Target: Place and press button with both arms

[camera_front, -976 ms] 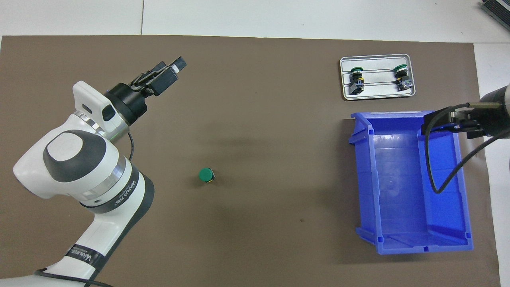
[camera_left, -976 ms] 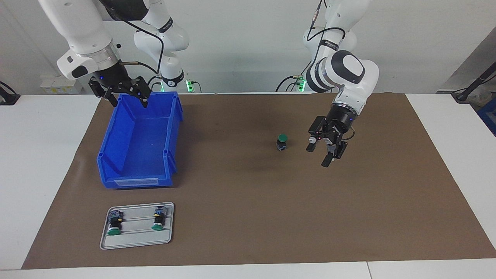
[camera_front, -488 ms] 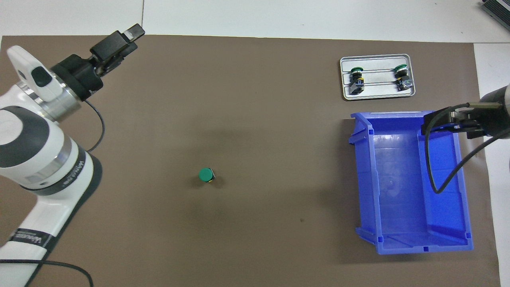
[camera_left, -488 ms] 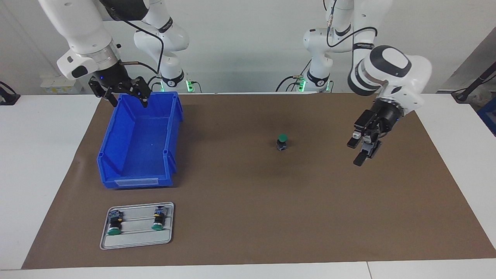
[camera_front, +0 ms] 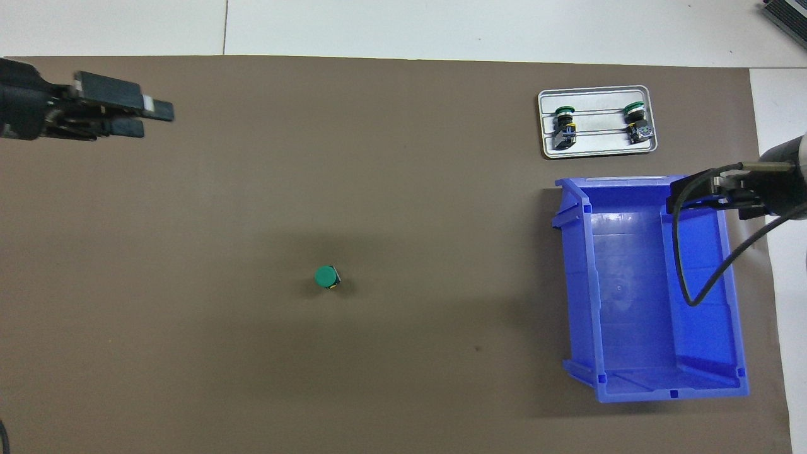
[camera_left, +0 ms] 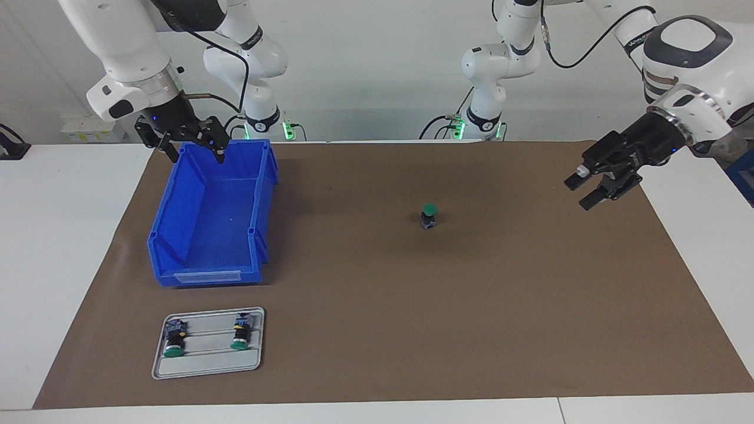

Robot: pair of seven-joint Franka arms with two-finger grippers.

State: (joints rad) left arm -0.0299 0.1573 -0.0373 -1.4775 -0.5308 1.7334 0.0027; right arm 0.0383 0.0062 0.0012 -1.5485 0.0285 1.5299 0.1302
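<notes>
The button stands upright on the brown mat near the middle of the table, green cap on top, so its long axis is vertical and a press would have to come straight down onto the cap. It sits alone, touching nothing. The left pincer hangs in the air over the mat's edge at the left arm's end of the table, well apart from the button and tilted toward the middle; its two fingers stand wide apart with nothing between them. The right pincer hovers over the rim of the blue bin on the robots' side, at the right arm's end, fingers spread and empty. Neither is close; the left pincer looks somewhat nearer to the button, with bare mat between them, while the right one has the bin below it.

Count: three buttons in all, one standing on the mat and two lying on their sides in the grey tray, which sits farther from the robots than the bin. One bin, empty. One tray. Two arms, two pincers
</notes>
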